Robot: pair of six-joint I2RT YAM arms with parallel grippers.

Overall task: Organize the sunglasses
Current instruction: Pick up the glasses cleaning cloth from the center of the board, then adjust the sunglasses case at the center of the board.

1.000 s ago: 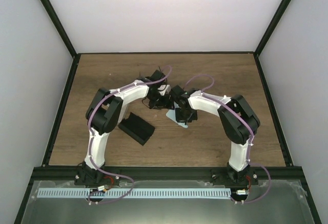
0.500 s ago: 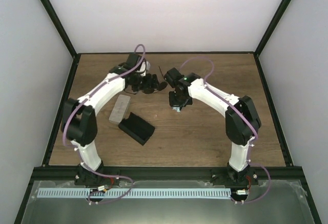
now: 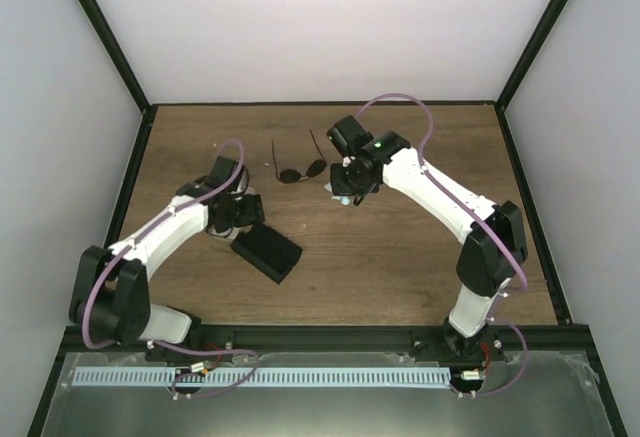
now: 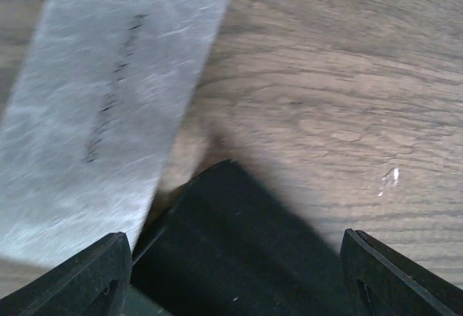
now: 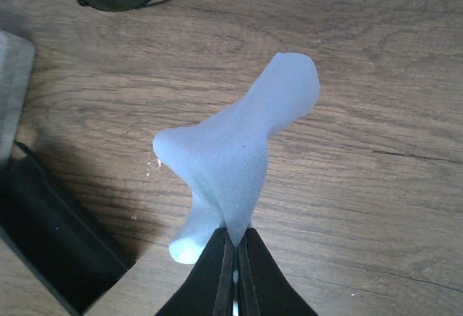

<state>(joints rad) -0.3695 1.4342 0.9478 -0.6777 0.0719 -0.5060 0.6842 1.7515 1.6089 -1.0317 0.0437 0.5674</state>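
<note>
Right pincer (image 5: 236,242): the jaws are pressed together and they pinch the lower fold of a light blue cloth (image 5: 242,142).
Light blue cloth: it rises from the pincer in a twisted, crumpled form, lifted off the tabletop (image 3: 400,257). Its shadow falls on the wood below.
Right arm (image 3: 440,197): white and bent, it reaches from the near right edge to the far middle of the tabletop.
Left pincer (image 4: 242,258): the jaws stand wide apart and nothing is clamped between them. Only the two dark fingertips (image 4: 94,272) show, in the lower corners of the left wrist view.
Below the left pincer: one end of a black case (image 4: 231,244) lies between the two fingertips. I cannot tell if the fingertips touch it.
Clear case (image 4: 108,92): frosted and oblong, it lies just beside the black case, and their corners seem to meet.
Black case from above: it lies slanted on the left half of the tabletop, on the near side of the left pincer.
Sunglasses (image 3: 300,170): one pair is in view. It lies on the far middle of the tabletop, between the two pincers and nearer to the right one. The round dark lenses face the near side, and the two thin arms are unfolded and point to the far wall. No pincer touches it.
Sunglasses in the right wrist view: only the lenses show, cut by the top edge, well apart from the cloth.
</note>
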